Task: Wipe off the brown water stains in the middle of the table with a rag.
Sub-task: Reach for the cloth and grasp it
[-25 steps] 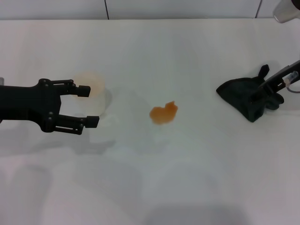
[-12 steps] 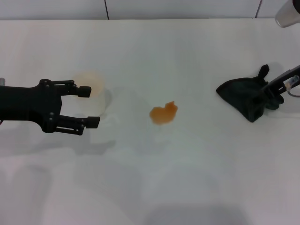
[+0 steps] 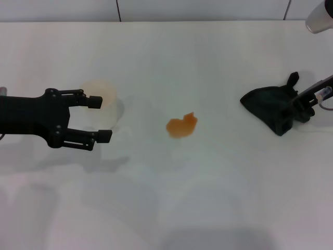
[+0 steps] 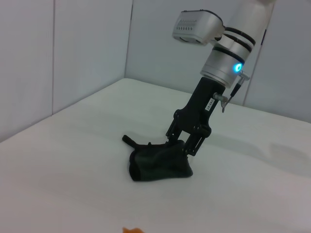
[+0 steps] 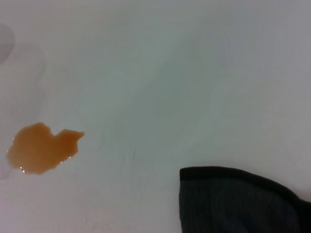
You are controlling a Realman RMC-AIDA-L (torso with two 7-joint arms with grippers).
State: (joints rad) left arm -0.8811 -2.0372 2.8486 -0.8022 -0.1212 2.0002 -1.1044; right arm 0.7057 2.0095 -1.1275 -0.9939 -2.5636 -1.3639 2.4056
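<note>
1. I judge the step in hand to be picking up the rag (image 3: 273, 108) with the right gripper (image 4: 187, 145); nothing has been wiped, and the brown water stains (image 3: 181, 126) sit as one wet blotch in the middle of the table (image 3: 171, 203).

2. To do it well, I want a firm pinch on the bulk of the cloth rather than a loose corner, then a lift only high enough to clear the surface before travelling left. A trailing flap could drag or smear, so I would bunch it first and land it flat on the blotch.

3. Nearest me on the left, the left gripper (image 3: 100, 119) hovers with its fingers spread wide and nothing between them. The pale cup (image 3: 102, 104) stands just beyond its tips, close to them; I cannot tell whether they touch. This arm looks idle.

4. The stains lie between the two arms, well apart from both the cup and the rag.

5. Farther right, the rag lies crumpled on the table. In the left wrist view, the right gripper comes down onto its far-right side with the fingers against the cloth; I cannot tell whether they have closed on it.
</note>
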